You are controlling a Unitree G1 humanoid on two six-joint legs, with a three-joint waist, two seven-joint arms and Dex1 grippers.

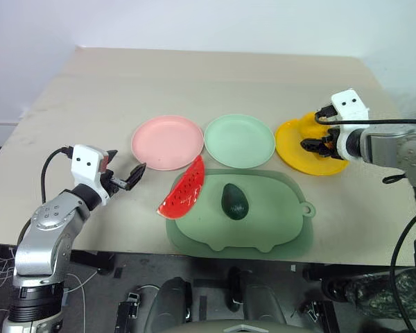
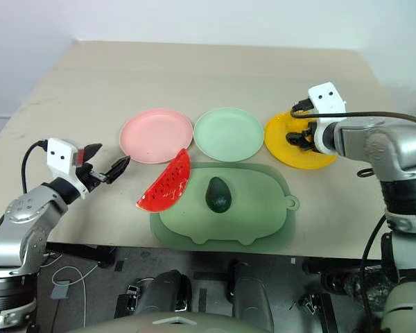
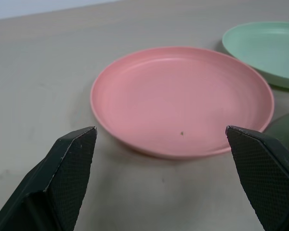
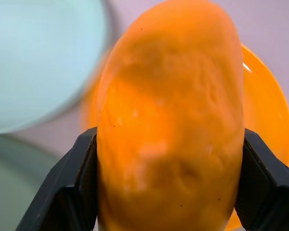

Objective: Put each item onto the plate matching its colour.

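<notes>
A red watermelon wedge [image 1: 184, 191] lies at the left edge of the mat, just in front of the pink plate [image 1: 168, 141]. On the mat rests the dark green avocado [image 1: 234, 201], in front of the mint green plate [image 1: 239, 141]. My right gripper [image 1: 317, 146] hovers over the yellow plate [image 1: 295, 149], shut on the yellow oval fruit [image 4: 168, 115]. Off to the left of the watermelon, my left gripper [image 1: 123, 166] stands open above the table with nothing between its fingers [image 3: 62, 178], pointing at the pink plate.
The large pale green blob-shaped mat [image 1: 277, 222] lies near the table's front edge. All three plates sit in a row behind it. Bare beige tabletop [image 1: 194, 83] stretches beyond the plates to the far edge.
</notes>
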